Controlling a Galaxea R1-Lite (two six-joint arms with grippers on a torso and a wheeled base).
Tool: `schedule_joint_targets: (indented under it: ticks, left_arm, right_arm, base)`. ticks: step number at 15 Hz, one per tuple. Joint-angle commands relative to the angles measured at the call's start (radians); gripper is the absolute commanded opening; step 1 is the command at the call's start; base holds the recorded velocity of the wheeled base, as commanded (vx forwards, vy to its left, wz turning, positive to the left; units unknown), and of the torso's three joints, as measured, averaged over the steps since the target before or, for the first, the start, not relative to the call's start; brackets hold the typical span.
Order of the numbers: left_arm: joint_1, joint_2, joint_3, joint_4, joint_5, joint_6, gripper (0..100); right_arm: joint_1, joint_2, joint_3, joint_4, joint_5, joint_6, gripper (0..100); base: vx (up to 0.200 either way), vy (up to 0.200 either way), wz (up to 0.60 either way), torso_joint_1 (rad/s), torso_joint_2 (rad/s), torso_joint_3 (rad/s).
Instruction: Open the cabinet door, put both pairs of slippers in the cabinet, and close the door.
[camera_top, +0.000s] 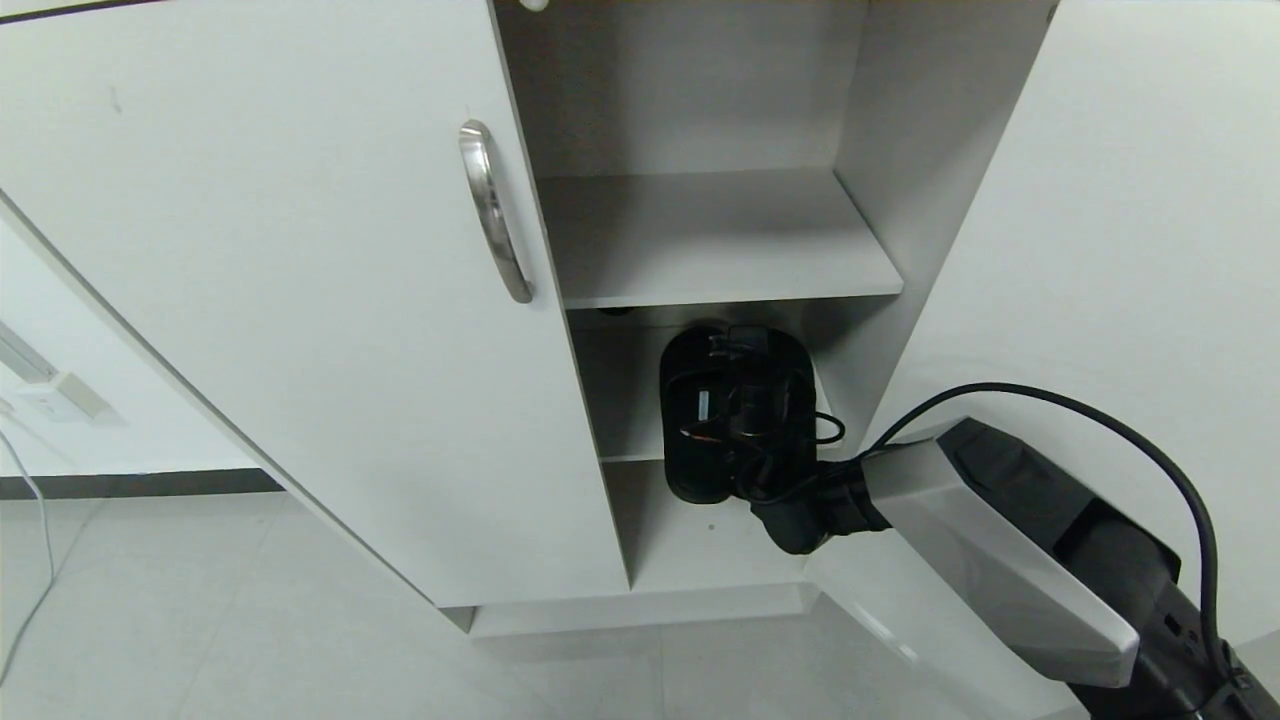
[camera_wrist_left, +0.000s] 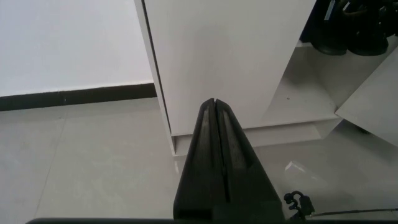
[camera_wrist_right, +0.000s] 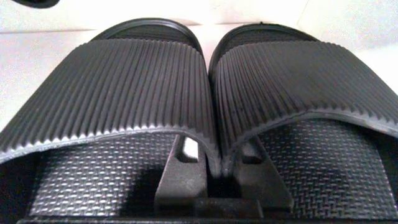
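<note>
Right arm (camera_top: 960, 520) extended into open cabinet (camera_top: 900, 150), right claw (camera_wrist_right: 214, 171) pinching slippers (camera_wrist_right: 124, 87) (inner straps together); left claw (camera_wrist_left: 214, 106) closed.

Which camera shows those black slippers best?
Right wrist view: the slippers are close up, ribbed straps clear, held by the right tool. Head view shows them small in the cabinet; left wrist view catches one edge.
</note>
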Motion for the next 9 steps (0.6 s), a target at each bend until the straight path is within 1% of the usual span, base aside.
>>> schedule_joint_targets:
  ticks: [1, 7, 9]
  left_arm:
    - [0.000, 0.001, 0.000, 0.000, 0.000, 0.000, 0]
    - [0.000, 0.001, 0.000, 0.000, 0.000, 0.000, 0]
    - [0.000, 0.001, 0.000, 0.000, 0.000, 0.000, 0]
  right_arm:
    - [0.000, -0.001, -0.001, -0.002, 0.000, -0.002, 0]
    - [-0.001, -0.002, -0.003, 0.000, 0.000, -0.006, 0]
    - [-0.007, 0.001, -0.023, 0.003, 0.000, -0.018, 0]
  base:
    - [0.000, 0.000, 0.00, 0.000, 0.00, 0.000]
    - [0.000, 0.000, 0.00, 0.000, 0.00, 0.000]
    - [0.000, 0.000, 0.00, 0.000, 0.00, 0.000]
